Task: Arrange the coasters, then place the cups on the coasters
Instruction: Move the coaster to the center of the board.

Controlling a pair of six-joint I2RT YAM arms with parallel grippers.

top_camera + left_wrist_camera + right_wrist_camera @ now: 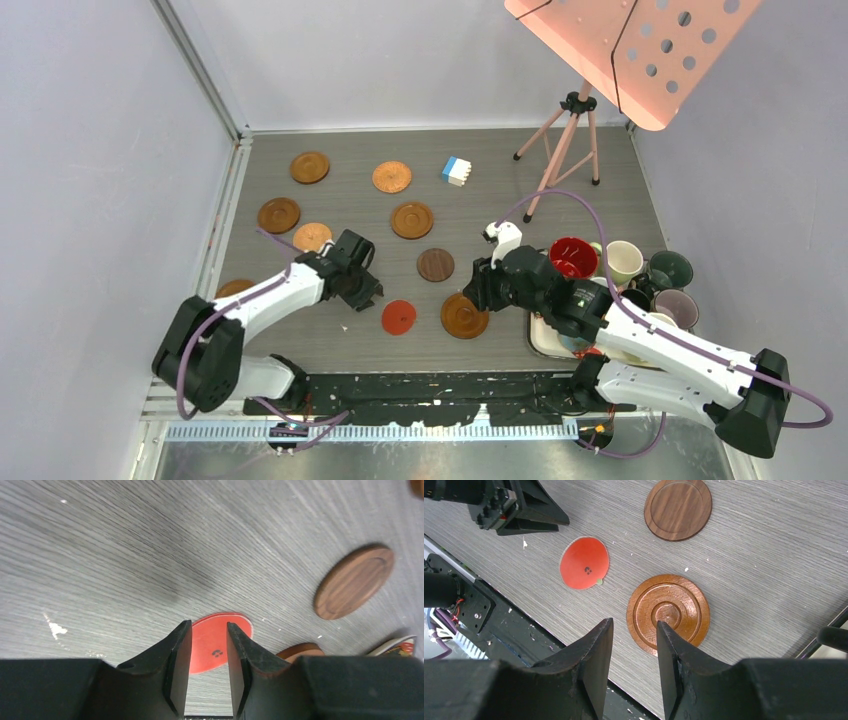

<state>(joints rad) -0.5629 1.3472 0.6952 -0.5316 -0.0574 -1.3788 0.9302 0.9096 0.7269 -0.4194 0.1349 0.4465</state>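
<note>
The red coaster (215, 642) lies flat on the counter (125, 555), near the front edge and left of centre, and it is seen just beyond the tips of the left fingers (179, 665). Those fingers are parted a little and nothing is gripped between them. They are held low and pointed at the disc, which is judged to be left where it lies.

Just to its right a ringed coaster (668, 612) is laid flat. The right fingers (596, 660) are held above the counter at its edge, likewise released and empty, presumably just waiting. A dark coaster (678, 509) is set a little farther back, between the two arms.

Six more coasters (392, 177) are scattered over the far and left parts of the counter, well apart and in no row, so the arranging is judged to be unfinished. The cups (624, 262) are crowded together at the right edge, none of them on a coaster. They are probably kept there until the discs are ordered.

A white tray (540, 345) is partly hidden under the right arm, near the cups. A blue-and-white block (456, 171) and a pink stand (640, 60) are left at the far side, apart from the work.
</note>
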